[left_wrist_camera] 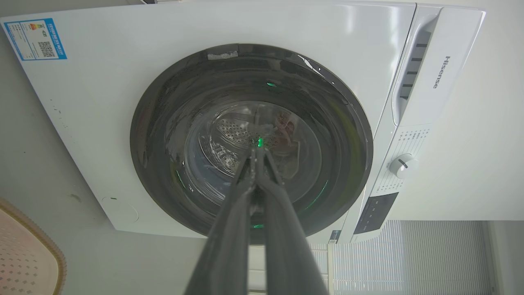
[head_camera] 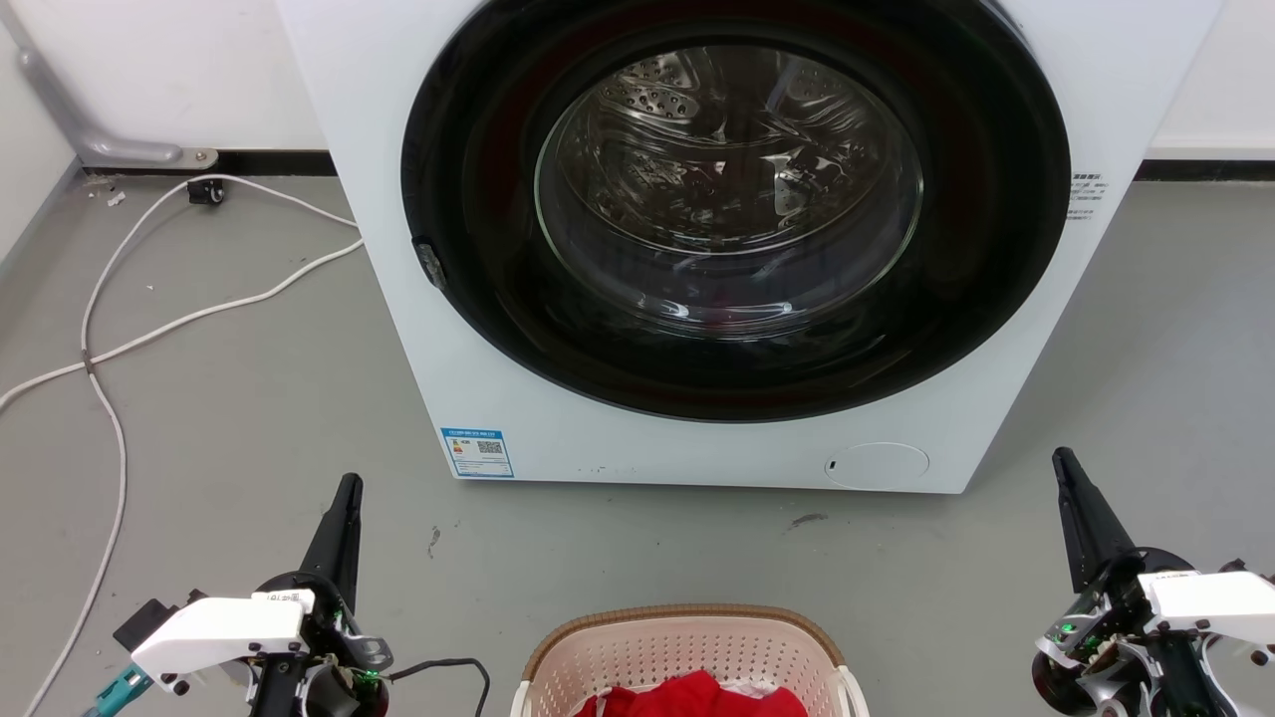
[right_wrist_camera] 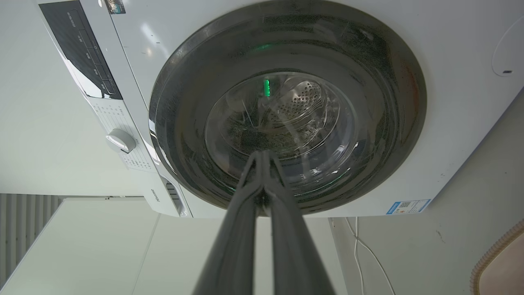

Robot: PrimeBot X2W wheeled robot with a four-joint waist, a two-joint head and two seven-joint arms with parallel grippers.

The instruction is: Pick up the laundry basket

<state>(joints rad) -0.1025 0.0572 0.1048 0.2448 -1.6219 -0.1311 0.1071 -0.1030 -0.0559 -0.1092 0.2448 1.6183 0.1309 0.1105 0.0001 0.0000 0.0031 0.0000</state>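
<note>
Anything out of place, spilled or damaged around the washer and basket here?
Nothing spilled or damaged. The only untidy thing is a loose white cable trailing across the floor left of the washing machine, well away from the laundry basket.

Washing machine [head_camera: 418,329] blocking the far middle, bare floor [head_camera: 647,548] strip between it and the near laundry basket [head_camera: 687,612], open floor on the basket's left and right, white cables [head_camera: 189,319] trailing across the far left.
</note>
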